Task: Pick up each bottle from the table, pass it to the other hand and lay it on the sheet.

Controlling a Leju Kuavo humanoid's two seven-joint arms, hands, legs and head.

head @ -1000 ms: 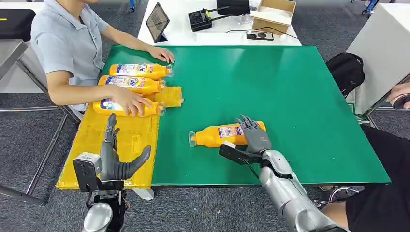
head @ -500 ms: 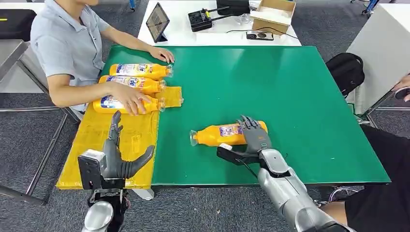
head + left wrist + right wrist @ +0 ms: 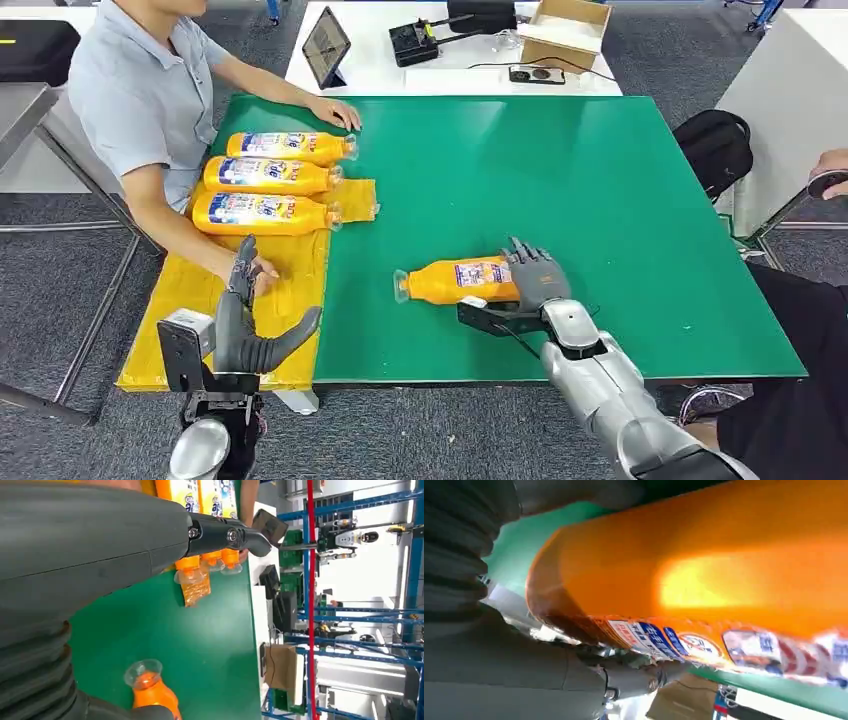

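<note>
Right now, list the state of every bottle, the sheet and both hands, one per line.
bottle on the mat: lying on its side, gripped by the right hand.
three bottles on the sheet: lying side by side.
yellow sheet: spread flat.
right hand: closed around the bottle.
left hand: empty, fingers spread.

Orange bottles (image 3: 268, 175) with blue-white labels, yellow sheet (image 3: 190, 300), green table (image 3: 560, 180), grey-black hands (image 3: 535, 285).

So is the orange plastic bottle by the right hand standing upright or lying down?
Lying down. The orange plastic bottle rests on its side on the green table, clear cap end away from the right hand, which wraps its base.
</note>
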